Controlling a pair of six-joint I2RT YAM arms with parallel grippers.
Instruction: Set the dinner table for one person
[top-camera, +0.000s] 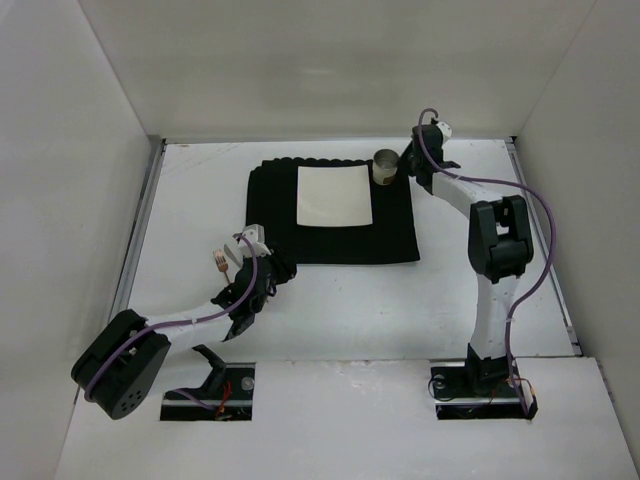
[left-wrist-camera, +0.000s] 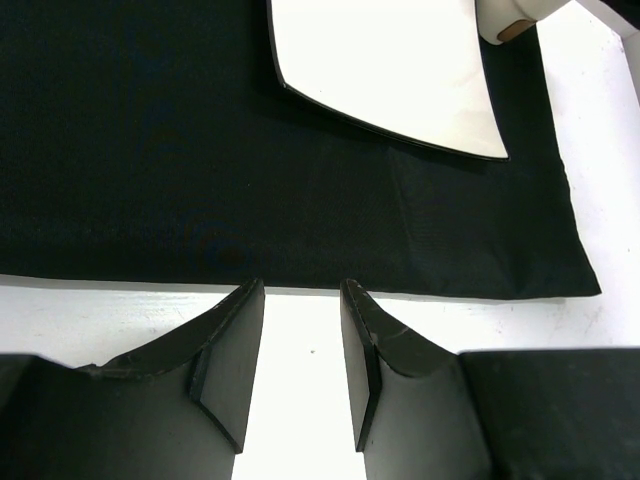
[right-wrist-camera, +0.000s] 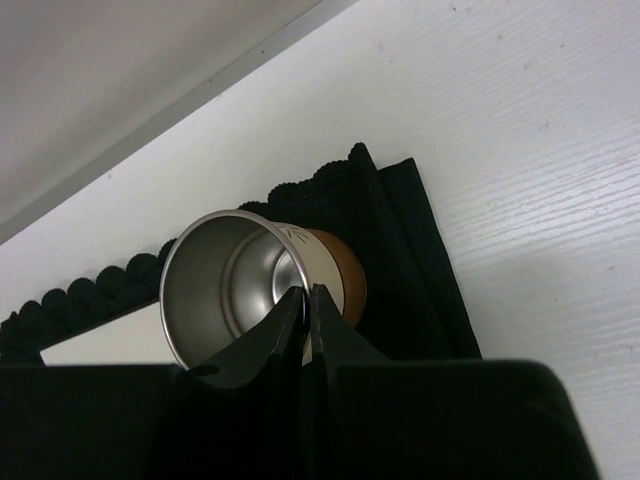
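Left arm (top-camera: 190, 320): I have it low, elbow bent, wrist ahead of base.
Left gripper (left-wrist-camera: 300, 292): fingers parted, nothing between them.
Right arm (top-camera: 495, 240): stretched far forward.
Right gripper (right-wrist-camera: 307, 295): I see fingers pinched together on the cup (right-wrist-camera: 225, 285) rim.

Plain white far wall (top-camera: 330, 70) just beyond the right pincer (top-camera: 398, 166), well beyond the left pincer (top-camera: 282, 268). Second wall (top-camera: 60, 200) off to the left pincer's left, third wall (top-camera: 590, 160) to the right pincer's right. Pale metal strip (top-camera: 137, 230) along the wall's foot. Matte white dinner table (top-camera: 330, 310) beneath both pincers. Soft, even light throughout.
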